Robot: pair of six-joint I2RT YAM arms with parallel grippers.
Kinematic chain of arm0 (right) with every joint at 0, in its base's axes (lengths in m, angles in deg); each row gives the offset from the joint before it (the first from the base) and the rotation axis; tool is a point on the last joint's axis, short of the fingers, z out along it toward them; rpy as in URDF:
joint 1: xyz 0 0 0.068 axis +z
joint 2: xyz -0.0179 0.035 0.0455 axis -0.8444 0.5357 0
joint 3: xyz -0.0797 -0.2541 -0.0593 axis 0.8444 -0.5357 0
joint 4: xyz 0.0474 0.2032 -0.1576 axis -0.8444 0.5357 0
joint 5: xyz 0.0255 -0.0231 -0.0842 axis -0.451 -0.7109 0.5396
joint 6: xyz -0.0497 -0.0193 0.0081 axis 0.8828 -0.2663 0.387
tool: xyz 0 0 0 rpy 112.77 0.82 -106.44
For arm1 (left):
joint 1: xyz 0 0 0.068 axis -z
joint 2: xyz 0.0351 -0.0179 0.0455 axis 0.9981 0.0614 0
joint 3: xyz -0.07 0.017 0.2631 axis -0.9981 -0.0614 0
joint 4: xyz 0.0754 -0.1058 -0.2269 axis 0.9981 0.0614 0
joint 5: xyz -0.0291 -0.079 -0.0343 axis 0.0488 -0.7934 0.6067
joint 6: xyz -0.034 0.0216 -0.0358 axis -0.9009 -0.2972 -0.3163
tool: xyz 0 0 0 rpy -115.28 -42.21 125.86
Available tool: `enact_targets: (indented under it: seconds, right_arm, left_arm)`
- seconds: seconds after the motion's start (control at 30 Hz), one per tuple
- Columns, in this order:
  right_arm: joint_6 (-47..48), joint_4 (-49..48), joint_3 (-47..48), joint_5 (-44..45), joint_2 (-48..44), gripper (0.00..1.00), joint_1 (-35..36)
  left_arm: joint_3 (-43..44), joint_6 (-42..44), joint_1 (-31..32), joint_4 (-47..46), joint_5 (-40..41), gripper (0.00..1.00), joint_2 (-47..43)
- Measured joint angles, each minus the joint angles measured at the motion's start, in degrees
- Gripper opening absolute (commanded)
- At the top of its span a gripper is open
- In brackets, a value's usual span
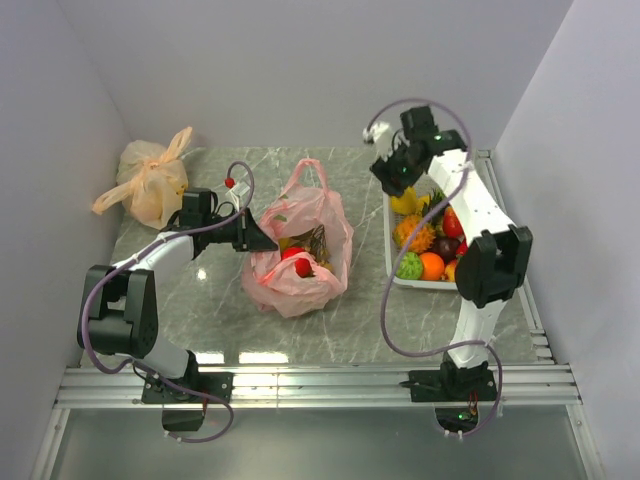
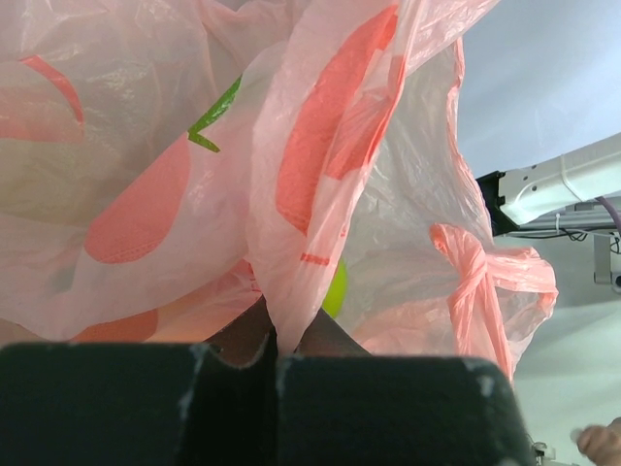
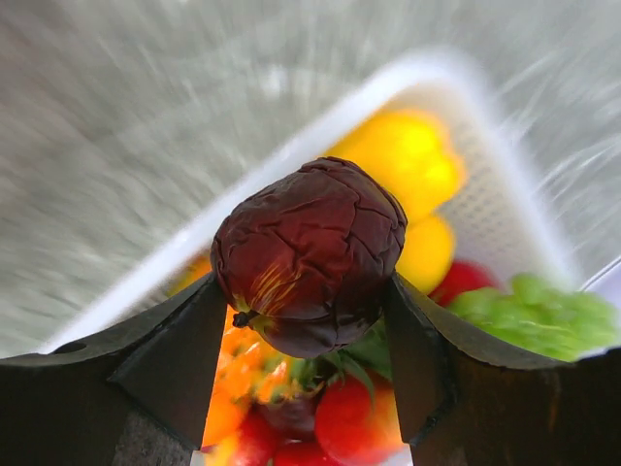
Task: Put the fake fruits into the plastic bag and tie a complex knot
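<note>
Top view: plastic bag (image 1: 298,250) is sat mid-table, rim pinched by the left gripper (image 1: 262,238); right gripper (image 1: 395,175) is seen over the white basket (image 1: 389,250) at the right edge.

Left wrist: jaws clamped tight on thin film, easily torn free.

Right wrist: dark wrinkled fruit (image 3: 309,254) is squeezed between part-open jaws, could get dropped.

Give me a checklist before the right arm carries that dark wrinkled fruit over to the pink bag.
1. Dark purple wrinkled plastic fruit seated between both fingers of the right gripper: ok.
2. Fruit hanging above the white plastic basket, not resting in it: ok.
3. Left gripper shut on the rim of the translucent pink plastic bag: ok.
4. Bag mouth facing up and open in the top view: ok.
5. Room left inside the bag for another fruit: cannot tell.
</note>
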Motion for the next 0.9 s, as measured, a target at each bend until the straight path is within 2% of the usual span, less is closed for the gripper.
enact_targets:
  seconds: [0.2, 0.3, 0.43, 0.53, 0.7, 0.73, 0.8, 0.83, 0.87, 0.9]
  right_arm:
    - [-6.0, 2.5, 14.4, -15.4, -7.7, 0.41, 1.9]
    - [-8.2, 2.5, 15.1, -21.3, -11.7, 0.39, 7.0]
    - [-9.4, 1.2, 8.0, -25.2, -14.8, 0.38, 18.5]
    - [-9.5, -0.1, 0.8, -24.8, -14.2, 0.38, 25.5]
    - [-9.4, -4.7, -10.5, -21.9, -10.8, 0.39, 29.2]
    - [-9.7, -5.7, -11.8, -20.8, -9.9, 0.41, 29.2]
    - [-10.7, -8.1, -12.8, -18.6, -8.5, 0.58, 29.2]
    - [-11.1, -9.1, -12.9, -17.6, -8.2, 0.77, 29.2]
    - [-12.0, -10.1, -12.8, -16.6, -8.1, 0.89, 29.2]
    - [-12.7, -10.7, -12.5, -15.6, -8.1, 0.96, 29.2]
  left_arm:
    - [0.0, 0.4, 0.0, 0.6, -0.2, 0.0, 0.0]
    - [0.4, 0.9, 0.0, 1.6, -0.4, 0.0, 0.0]
    - [1.2, 1.5, 0.0, 1.8, -0.4, 0.01, 0.0]
    - [2.0, 1.5, 0.0, 2.1, -0.4, 0.0, 0.0]
    - [3.2, 2.1, 0.0, 3.2, -0.9, 0.0, 0.8]
    - [3.5, 2.3, 0.0, 3.4, -1.0, 0.01, 1.0]
    - [4.3, 3.1, 0.0, 4.6, -1.1, 0.01, 1.6]
    - [4.6, 3.5, 0.0, 4.9, -1.2, 0.0, 1.8]
    - [4.9, 3.8, 0.0, 5.4, -1.4, 0.01, 1.9]
    - [5.2, 4.3, -0.1, 6.0, -1.5, 0.01, 2.0]
